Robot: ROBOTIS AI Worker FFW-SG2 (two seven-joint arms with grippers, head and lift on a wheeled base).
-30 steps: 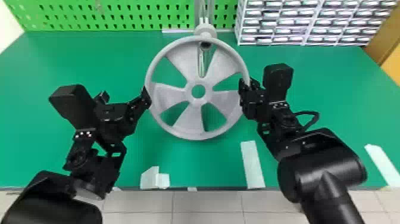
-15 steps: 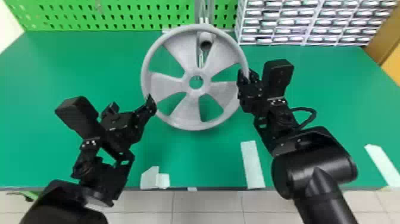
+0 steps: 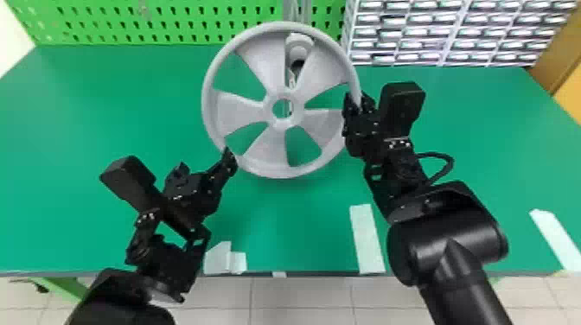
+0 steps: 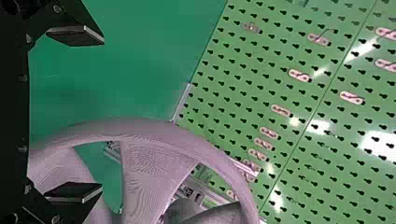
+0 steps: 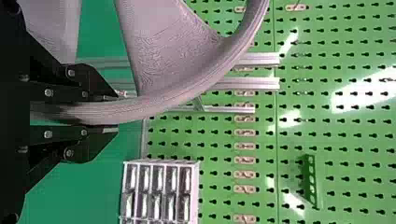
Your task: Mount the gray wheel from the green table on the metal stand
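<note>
The gray wheel (image 3: 284, 108) is held off the green table (image 3: 108, 103), in front of the metal stand (image 3: 298, 51), whose round end shows between two spokes. My right gripper (image 3: 356, 100) is shut on the wheel's right rim. In the right wrist view, the rim runs between the fingers of this gripper (image 5: 114, 112). At the wheel's lower left, my left gripper (image 3: 204, 160) stands open, one finger overlapping the rim. In the left wrist view, the wheel (image 4: 144, 172) passes behind the lower finger of the widely spread gripper (image 4: 99, 114).
A green pegboard (image 3: 164, 21) rises behind the table. White drawers (image 3: 441, 32) stand at the back right. Pale tape strips (image 3: 366, 238) lie near the table's front edge. Metal rails (image 5: 261, 59) run beyond the wheel in the right wrist view.
The wheel and my right gripper have risen. My left gripper has shifted right and slightly toward the front, from the left rim to the lower left.
</note>
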